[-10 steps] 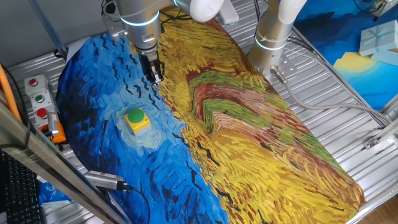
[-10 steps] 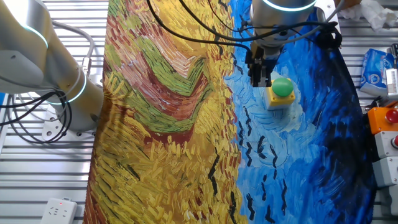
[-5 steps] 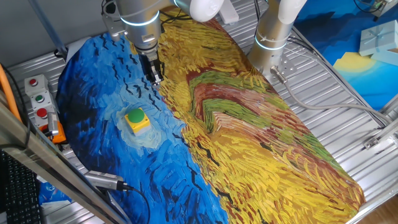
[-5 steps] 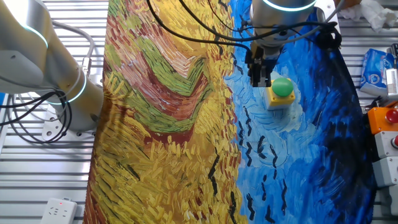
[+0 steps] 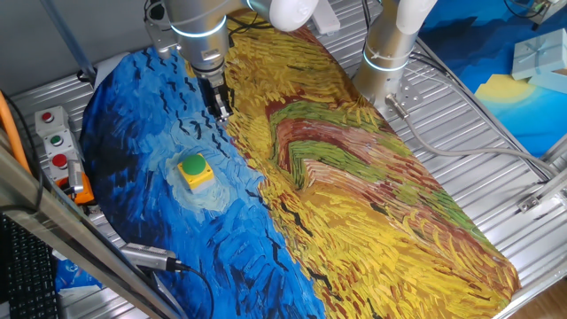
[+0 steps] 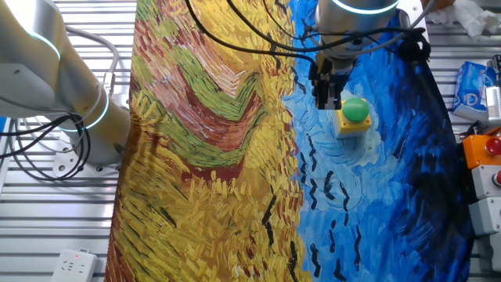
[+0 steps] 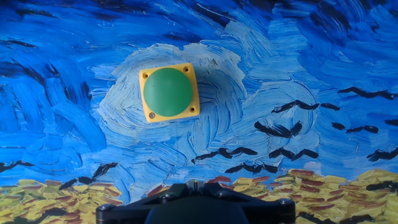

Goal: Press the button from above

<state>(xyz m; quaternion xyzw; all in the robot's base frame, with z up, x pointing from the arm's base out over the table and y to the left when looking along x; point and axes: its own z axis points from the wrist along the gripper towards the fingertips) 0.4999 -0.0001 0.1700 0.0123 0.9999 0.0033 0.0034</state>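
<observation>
Looks like the approach step, nothing pressed yet. The green button (image 5: pixel 194 167) on its yellow base sits on the blue part of the painted cloth (image 5: pixel 372 204) covering the desk. The tool (image 5: pixel 219 111) hangs above and off to one side; it's clenched. Next: line up over the dome, then go straight down.

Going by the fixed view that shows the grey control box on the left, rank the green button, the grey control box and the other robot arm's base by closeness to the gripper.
From the gripper:
1. Green button, just below it on the blue cloth.
2. Other arm's base and grey control box, on opposite sides: too close to call.
</observation>
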